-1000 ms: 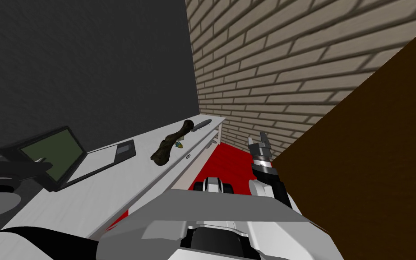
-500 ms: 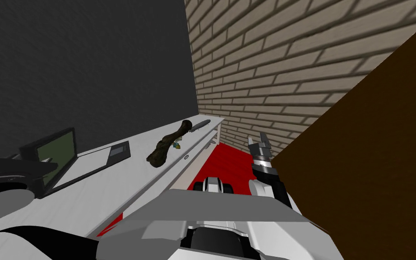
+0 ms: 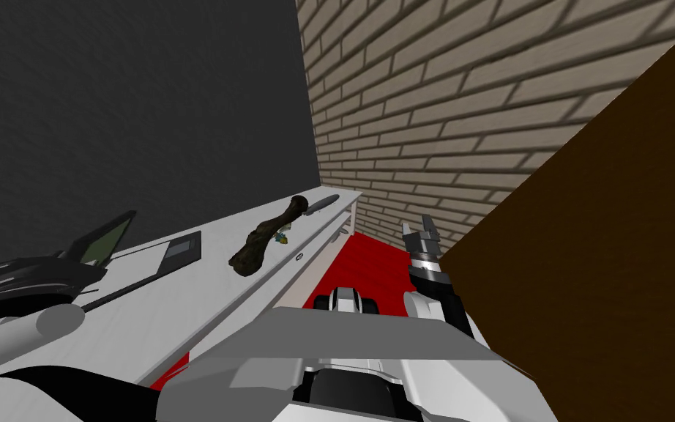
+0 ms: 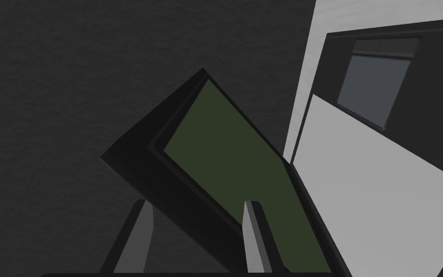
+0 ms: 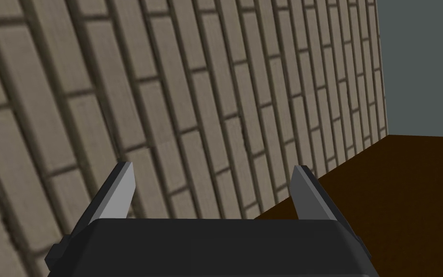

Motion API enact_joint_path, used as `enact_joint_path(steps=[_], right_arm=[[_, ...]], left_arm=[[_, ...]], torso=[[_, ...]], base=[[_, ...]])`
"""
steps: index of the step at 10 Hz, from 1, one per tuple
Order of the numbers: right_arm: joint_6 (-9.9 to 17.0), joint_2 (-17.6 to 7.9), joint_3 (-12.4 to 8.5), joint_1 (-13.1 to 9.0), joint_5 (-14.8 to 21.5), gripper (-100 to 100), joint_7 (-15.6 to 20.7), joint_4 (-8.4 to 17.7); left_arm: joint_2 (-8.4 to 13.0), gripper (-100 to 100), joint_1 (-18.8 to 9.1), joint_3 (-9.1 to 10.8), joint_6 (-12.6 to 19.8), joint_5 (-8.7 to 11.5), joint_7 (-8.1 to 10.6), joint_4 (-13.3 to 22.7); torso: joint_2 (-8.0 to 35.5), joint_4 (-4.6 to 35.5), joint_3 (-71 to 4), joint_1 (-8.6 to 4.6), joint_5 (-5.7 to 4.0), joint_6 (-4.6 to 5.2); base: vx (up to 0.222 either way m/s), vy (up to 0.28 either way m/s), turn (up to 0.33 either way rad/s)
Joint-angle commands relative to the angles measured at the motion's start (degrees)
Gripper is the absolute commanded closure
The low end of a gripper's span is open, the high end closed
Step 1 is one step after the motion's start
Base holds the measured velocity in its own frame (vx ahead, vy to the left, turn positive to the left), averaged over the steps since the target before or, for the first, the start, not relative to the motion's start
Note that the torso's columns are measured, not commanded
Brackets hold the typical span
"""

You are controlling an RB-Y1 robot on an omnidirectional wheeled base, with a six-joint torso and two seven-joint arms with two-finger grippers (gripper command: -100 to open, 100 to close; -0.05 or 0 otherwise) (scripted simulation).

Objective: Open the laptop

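The black laptop point(image 3: 157, 258) lies on the white desk point(image 3: 182, 304) against the dark wall, its lid point(image 3: 105, 238) raised and the dull green screen point(image 4: 225, 163) showing. My left gripper point(image 3: 80, 271) is at the lid's free edge. In the left wrist view the left gripper point(image 4: 196, 207) has the lid between its fingers, one finger point(image 4: 256, 235) on the screen side and the other behind the lid's back, open around it. The laptop's base with its grey trackpad point(image 4: 374, 84) stretches away beyond. My right gripper point(image 3: 418, 226) hangs open by the brick wall, nothing between its fingers point(image 5: 119, 190).
A dark, knobbly bone-shaped object point(image 3: 263, 238) and a slim grey object point(image 3: 323, 203) lie further along the desk. Red floor point(image 3: 373, 264) shows beside the desk, and a tall brown piece of furniture point(image 3: 607, 256) stands close on my right.
The head view has swung, so the desk and laptop sit further left. The lid now shows more edge-on than a second ago, with my left gripper still on it. The right arm has not moved.
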Motion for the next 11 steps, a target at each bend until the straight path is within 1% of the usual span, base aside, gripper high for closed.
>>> enact_joint_path(steps=[1, 2, 3, 4, 8, 9, 10, 11], right_arm=[[0.0, 0.0, 0.0, 0.0, 0.0, 0, 0.0, 0.0], [0.0, 0.0, 0.0, 0.0, 0.0, 0, 0.0, 0.0], [0.0, 0.0, 0.0, 0.0, 0.0, 0, 0.0, 0.0], [0.0, 0.0, 0.0, 0.0, 0.0, 0, 0.0, 0.0], [0.0, 0.0, 0.0, 0.0, 0.0, 0, 0.0, 0.0], [0.0, 0.0, 0.0, 0.0, 0.0, 0, 0.0, 0.0], [0.0, 0.0, 0.0, 0.0, 0.0, 0, 0.0, 0.0], [0.0, 0.0, 0.0, 0.0, 0.0, 0, 0.0, 0.0]], left_arm=[[0.0, 100, 0.3, -2.07, -2.4, -3.2, -2.96, 1.0], [0.0, 100, 0.5, -2.87, -3.2, -4.4, -4.01, 1.5], [-0.2, 100, 0.4, -2.41, -2.4, -3.7, -3.19, 1.2], [-0.6, 100, 0.3, -4.16, -4.7, -6.5, -5.56, 2.9], [-1.3, 100, 0.1, -7.33, -9.1, -11.9, -9.87, 6.1], [-0.1, -100, 1.2, -5.74, -6.0, -10.0, -8.55, 4.2], [0.3, -100, 1.7, -5.34, -5.3, -9.7, -8.36, 3.6], [1.1, -100, 2.5, -4.54, -3.7, -8.9, -7.98, 2.5]], torso=[[0.0, 0.0, 0.0, -0.04, 0.0, 0.0], [0.0, 0.0, 0.0, -0.07, -0.01, 0.01], [0.0, 0.0, 0.0, -0.11, -0.05, 0.01], [0.0, 0.0, 0.0, -0.06, -0.08, -0.02], [-0.1, 0.0, 0.0, 0.03, 0.08, 0.03], [-0.1, 0.0, 0.0, 0.09, 0.08, 0.04], [0.0, 0.0, 0.0, 0.12, 0.07, 0.01], [0.1, 0.0, 0.1, 0.13, 0.05, -0.02]], base=[[0.025, -0.032, -0.023], [0.027, -0.038, -0.023], [0.012, -0.019, -0.007], [0.027, -0.018, 0.002], [0.045, -0.025, 0.01], [0.021, -0.014, -0.029], [0.001, -0.001, -0.024], [-0.002, 0.003, -0.016]])
